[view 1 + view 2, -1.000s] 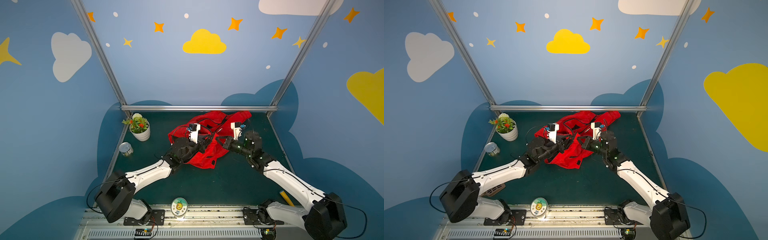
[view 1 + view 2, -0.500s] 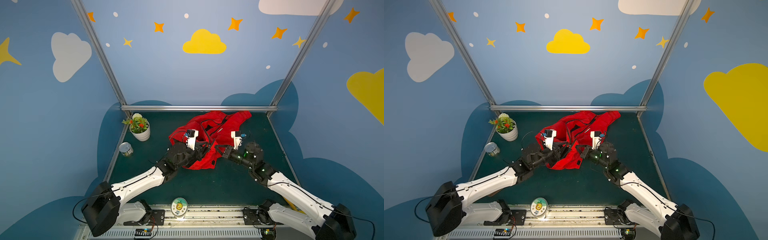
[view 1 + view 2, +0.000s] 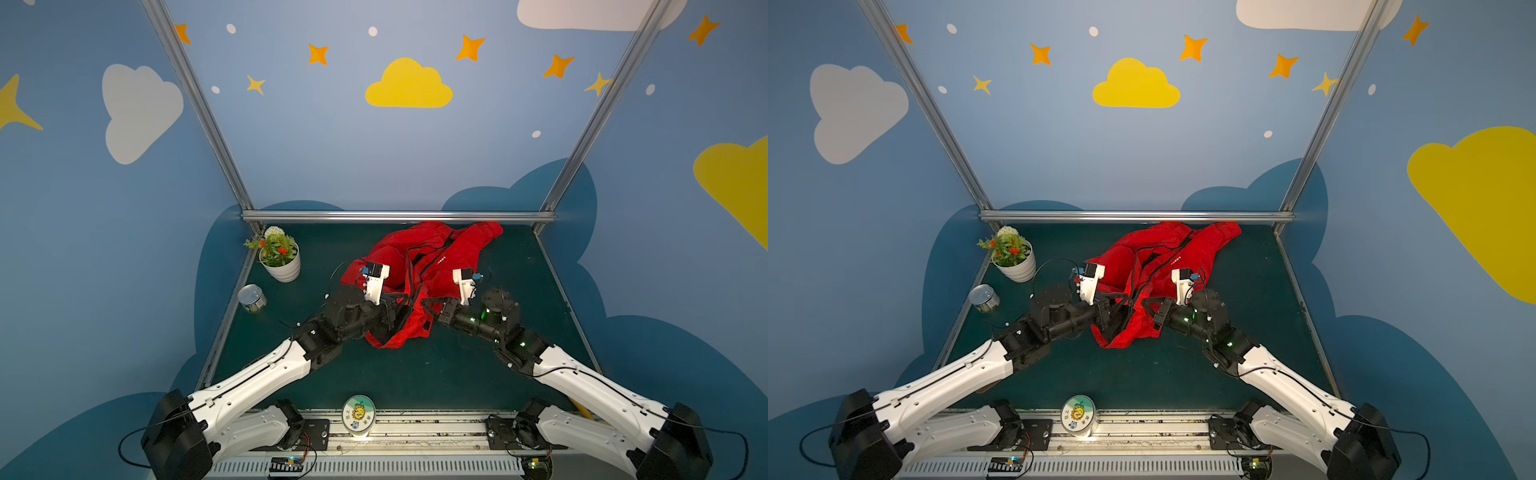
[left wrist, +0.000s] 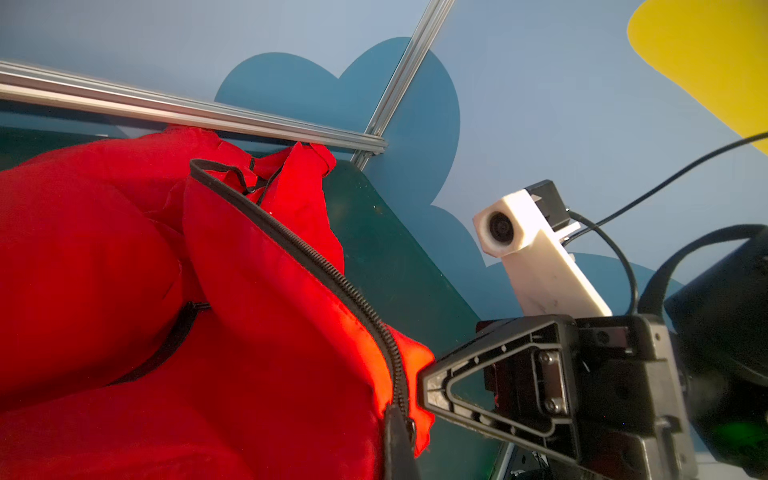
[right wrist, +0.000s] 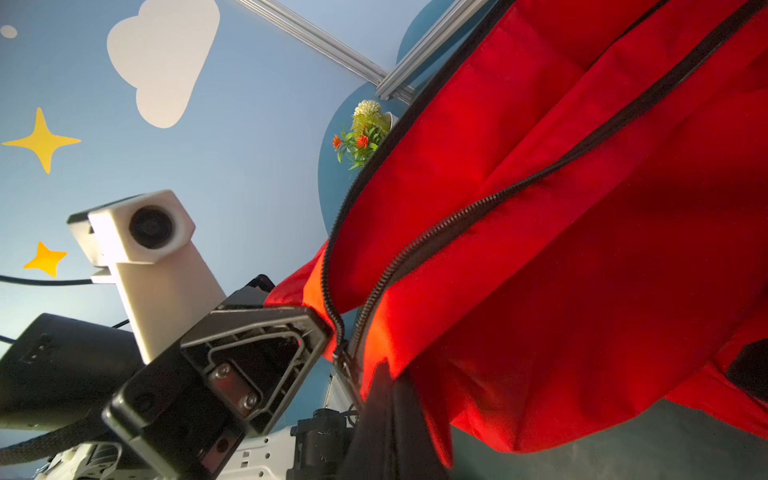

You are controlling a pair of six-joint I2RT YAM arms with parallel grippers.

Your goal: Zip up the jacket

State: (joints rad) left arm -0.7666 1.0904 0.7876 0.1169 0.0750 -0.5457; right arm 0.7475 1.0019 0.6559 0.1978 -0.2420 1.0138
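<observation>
Top view: pinching crinkly red fabric jacket (image 3: pixel 440 257), left gripper (image 3: pixel 400 305) and right gripper (image 3: pixel 429 306) (both clenched); gotta mesh black zipper (image 3: pixel 410 278) ends next.

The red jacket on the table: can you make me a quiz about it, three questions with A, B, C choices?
1. In both top views, where is the flowerpot?
A. left of the jacket
B. on top of the jacket
C. right of the jacket

2. What colour is the zipper?
A. white
B. black
C. yellow

3. How is the zipper?
A. closed all the way to the top
B. its two sides spread apart
C. covered by the flowerpot

Answers:
1 A, the pot stands apart from the jacket, on its left.
2 B, the teeth are black against the red cloth.
3 B, the two rows of teeth run apart in the right wrist view.
</observation>
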